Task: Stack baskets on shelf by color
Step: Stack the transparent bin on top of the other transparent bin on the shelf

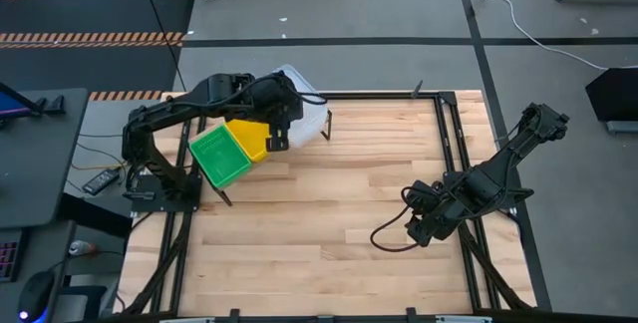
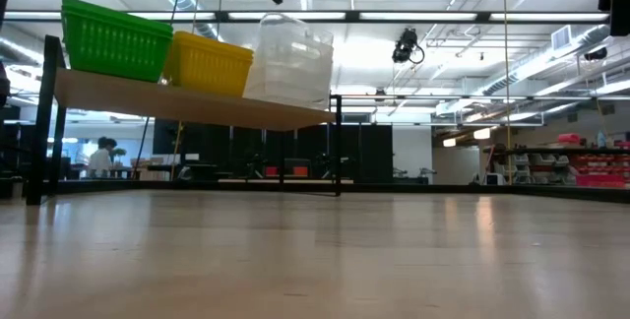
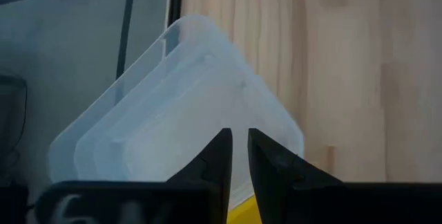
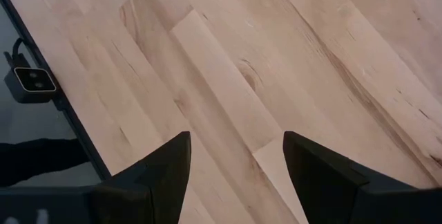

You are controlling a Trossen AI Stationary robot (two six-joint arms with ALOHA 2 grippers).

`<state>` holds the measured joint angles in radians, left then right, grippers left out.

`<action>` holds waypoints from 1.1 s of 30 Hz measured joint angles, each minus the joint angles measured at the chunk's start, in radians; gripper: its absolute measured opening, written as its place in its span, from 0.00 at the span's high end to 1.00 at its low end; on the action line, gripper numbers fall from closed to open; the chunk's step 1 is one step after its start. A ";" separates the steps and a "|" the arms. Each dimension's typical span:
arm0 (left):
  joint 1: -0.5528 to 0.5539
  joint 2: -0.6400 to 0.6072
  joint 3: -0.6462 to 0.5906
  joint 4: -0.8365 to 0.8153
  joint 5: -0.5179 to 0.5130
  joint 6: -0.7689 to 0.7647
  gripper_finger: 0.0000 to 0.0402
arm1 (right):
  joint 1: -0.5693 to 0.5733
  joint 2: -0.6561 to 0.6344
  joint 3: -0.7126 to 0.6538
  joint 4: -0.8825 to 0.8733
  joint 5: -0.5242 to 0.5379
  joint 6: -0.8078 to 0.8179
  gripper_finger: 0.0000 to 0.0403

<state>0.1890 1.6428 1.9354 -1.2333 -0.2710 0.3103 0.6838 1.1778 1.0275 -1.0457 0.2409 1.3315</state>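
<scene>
On the slanted shelf (image 2: pixel 197 107) at the table's far left stand three kinds of baskets side by side: green (image 1: pixel 219 156) (image 2: pixel 113 38), yellow (image 1: pixel 249 136) (image 2: pixel 207 63) and a nested stack of clear ones (image 1: pixel 307 114) (image 3: pixel 173 106). My left gripper (image 1: pixel 277 142) (image 3: pixel 238 144) hovers over the clear stack's rim beside the yellow basket (image 3: pixel 238 213), its fingers a narrow gap apart. My right gripper (image 1: pixel 417 231) (image 4: pixel 238 162) waits open above bare wood at the table's right, with nothing between its fingers. My left gripper points down at a slant over the clear stack's rim (image 3: pixel 276 124) next to the yellow basket. Its own fingers hide the spot, so I cannot tell whether they touch the rim. The clear baskets rest on the shelf.
The slatted wooden tabletop (image 1: pixel 329 223) lies bare between the shelf and my right arm. A black cable (image 1: pixel 384 238) loops above the wood beside my right gripper. A small camera box (image 4: pixel 31 82) sits at the table's black edge rail.
</scene>
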 joint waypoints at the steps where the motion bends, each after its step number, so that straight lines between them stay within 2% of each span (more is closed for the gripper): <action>1: 0.006 0.000 0.000 -0.002 -0.003 0.000 0.87 | 0.000 0.000 0.000 0.002 0.000 0.000 0.41; 11: 0.040 0.000 0.000 -0.020 -0.005 0.033 0.88 | 0.000 0.000 0.000 0.004 0.000 0.000 0.41; 17: 0.002 -0.005 0.042 -0.019 -0.005 0.002 0.89 | 0.000 0.000 0.000 0.004 -0.010 0.001 0.41; 25: -0.056 -0.007 0.137 -0.022 -0.005 -0.264 0.84 | 0.000 0.000 0.000 0.004 -0.010 -0.005 0.41; 33: -0.092 -0.006 0.142 -0.113 -0.004 -0.336 0.72 | 0.008 0.000 0.000 0.004 -0.027 -0.007 0.41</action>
<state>0.0967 1.6363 2.0773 -1.3465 -0.2747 -0.0252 0.6920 1.1778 1.0275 -1.0416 0.2143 1.3247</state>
